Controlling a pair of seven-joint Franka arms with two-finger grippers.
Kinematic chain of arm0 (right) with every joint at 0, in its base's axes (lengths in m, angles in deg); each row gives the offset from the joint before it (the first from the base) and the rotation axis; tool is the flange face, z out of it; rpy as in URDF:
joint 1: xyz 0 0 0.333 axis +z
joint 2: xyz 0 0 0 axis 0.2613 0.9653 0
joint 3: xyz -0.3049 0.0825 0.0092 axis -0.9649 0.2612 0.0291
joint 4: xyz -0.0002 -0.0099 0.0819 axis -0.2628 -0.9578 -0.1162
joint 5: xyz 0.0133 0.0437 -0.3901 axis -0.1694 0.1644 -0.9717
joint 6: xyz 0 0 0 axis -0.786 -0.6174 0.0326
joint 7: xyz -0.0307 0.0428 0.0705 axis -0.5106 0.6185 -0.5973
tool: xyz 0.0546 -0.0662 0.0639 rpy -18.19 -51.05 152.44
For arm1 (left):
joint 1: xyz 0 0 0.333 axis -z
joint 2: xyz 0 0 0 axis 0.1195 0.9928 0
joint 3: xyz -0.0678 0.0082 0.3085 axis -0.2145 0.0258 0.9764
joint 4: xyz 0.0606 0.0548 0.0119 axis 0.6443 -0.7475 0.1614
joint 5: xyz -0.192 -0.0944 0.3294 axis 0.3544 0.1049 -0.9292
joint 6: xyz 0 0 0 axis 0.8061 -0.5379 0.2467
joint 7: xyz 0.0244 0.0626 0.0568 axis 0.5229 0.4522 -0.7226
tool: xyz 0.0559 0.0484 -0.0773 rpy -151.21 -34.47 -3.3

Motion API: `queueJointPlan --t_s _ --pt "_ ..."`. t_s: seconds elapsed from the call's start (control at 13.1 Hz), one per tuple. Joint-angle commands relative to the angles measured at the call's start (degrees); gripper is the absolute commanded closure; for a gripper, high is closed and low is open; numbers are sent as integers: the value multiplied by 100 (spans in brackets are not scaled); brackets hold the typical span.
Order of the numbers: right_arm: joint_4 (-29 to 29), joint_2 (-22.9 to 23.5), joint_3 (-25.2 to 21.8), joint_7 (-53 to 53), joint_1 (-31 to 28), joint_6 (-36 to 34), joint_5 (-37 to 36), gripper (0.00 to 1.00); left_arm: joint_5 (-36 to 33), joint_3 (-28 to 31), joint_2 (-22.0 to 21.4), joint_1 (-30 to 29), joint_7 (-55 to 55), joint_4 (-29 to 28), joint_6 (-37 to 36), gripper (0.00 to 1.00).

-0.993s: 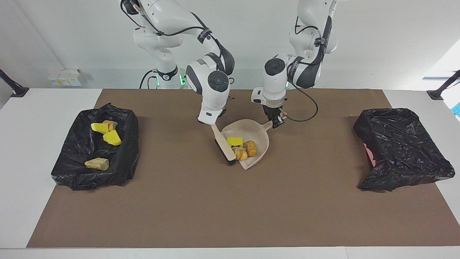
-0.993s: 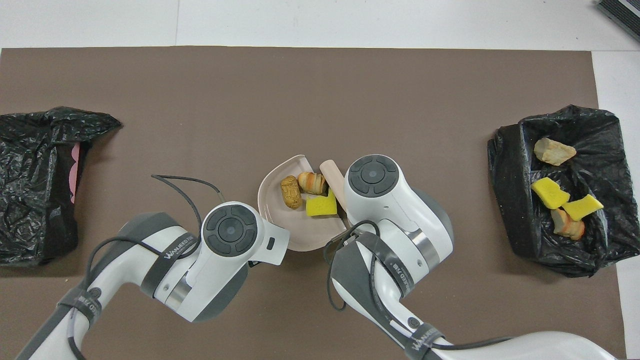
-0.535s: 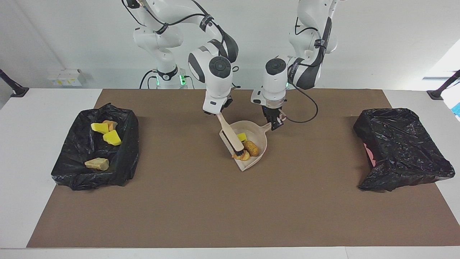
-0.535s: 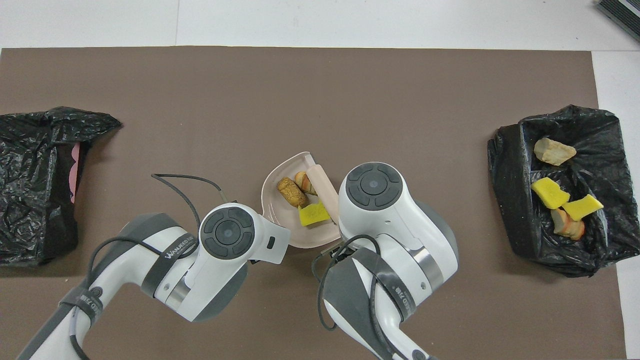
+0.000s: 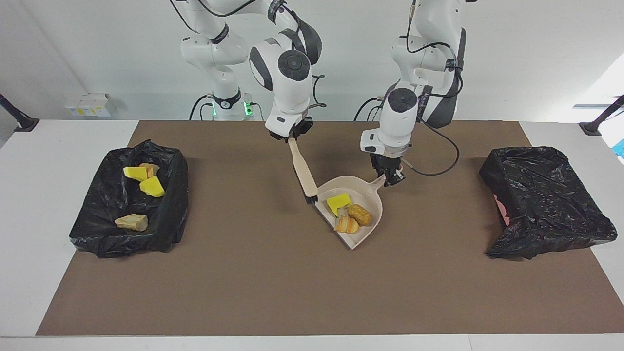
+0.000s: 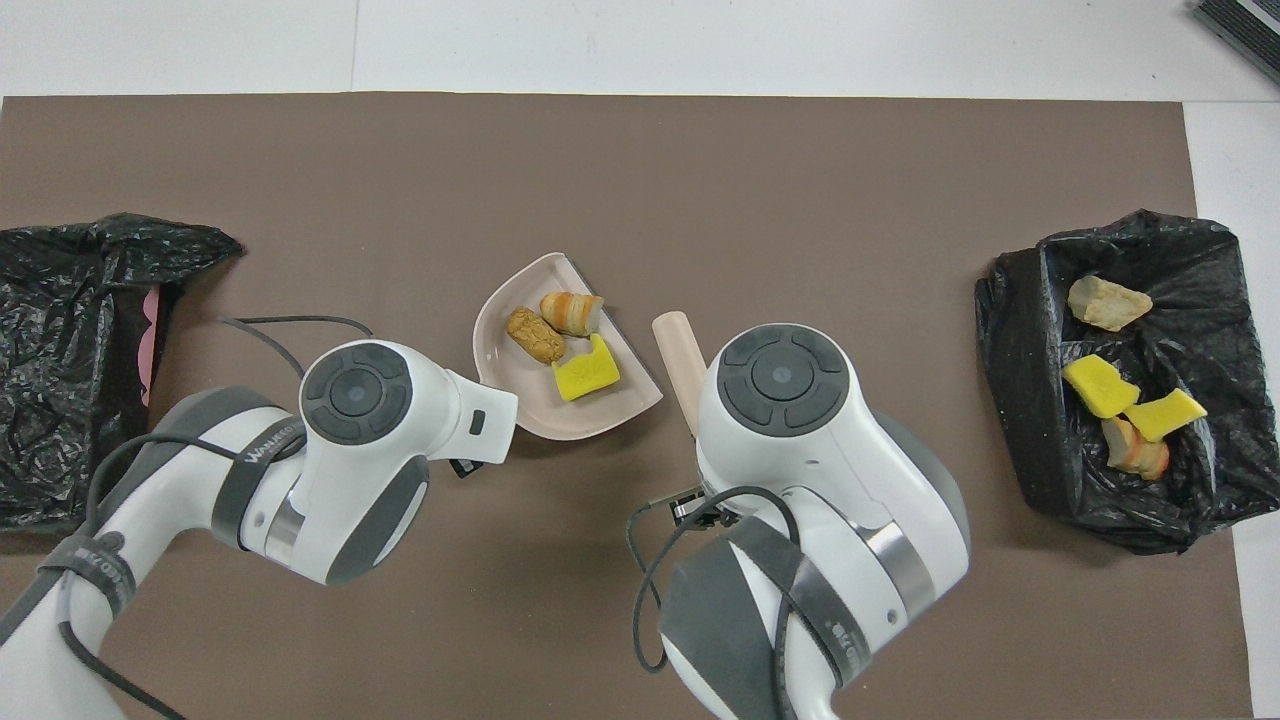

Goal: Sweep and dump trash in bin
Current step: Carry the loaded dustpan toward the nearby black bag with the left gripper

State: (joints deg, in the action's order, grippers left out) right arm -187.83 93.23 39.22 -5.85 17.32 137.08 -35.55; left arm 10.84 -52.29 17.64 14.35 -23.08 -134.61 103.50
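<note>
**Loaded dustpan, ready to carry**

Brown matting covers the tabletop (image 5: 312, 292). Sweeping looks finished: three scraps (image 5: 352, 214) lie in the dustpan (image 5: 373, 202), four more (image 5: 139, 187) in the bin (image 5: 173, 214) at the right arm's end. Left pincer (image 5: 391, 179) is clenched on the dustpan's handle; right pincer (image 5: 292, 137) grasps the brush (image 5: 302, 170), hanging beside the pan. Next, I judge, comes a level carry to a bin, then tipping.

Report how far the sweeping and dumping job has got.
Done: four scraps lie in the bin at the right arm's end, and three scraps sit swept into the dustpan.
In hand: the left gripper holds the dustpan's handle; the right gripper holds the brush, lifted beside it.
Left: dump those three.
</note>
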Motion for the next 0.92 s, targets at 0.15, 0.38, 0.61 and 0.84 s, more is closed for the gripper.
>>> queueJointPlan --t_s 0.15,0.38,0.61,0.84 --pt "-424 -516 51 -1569 457 235 732 100 128 -33 195 -1038 1762 1015 -941 100" --pt "-695 -595 51 -2501 1046 717 875 100 199 -33 222 -1645 3036 1667 -1609 100" --pt "-1125 -666 51 -2749 1477 1122 1007 100 401 -24 222 -2269 4143 2360 -2304 100" --pt "-1925 -964 59 -2679 1566 1746 1042 100 410 -24 248 -2946 5260 2722 -2561 100"
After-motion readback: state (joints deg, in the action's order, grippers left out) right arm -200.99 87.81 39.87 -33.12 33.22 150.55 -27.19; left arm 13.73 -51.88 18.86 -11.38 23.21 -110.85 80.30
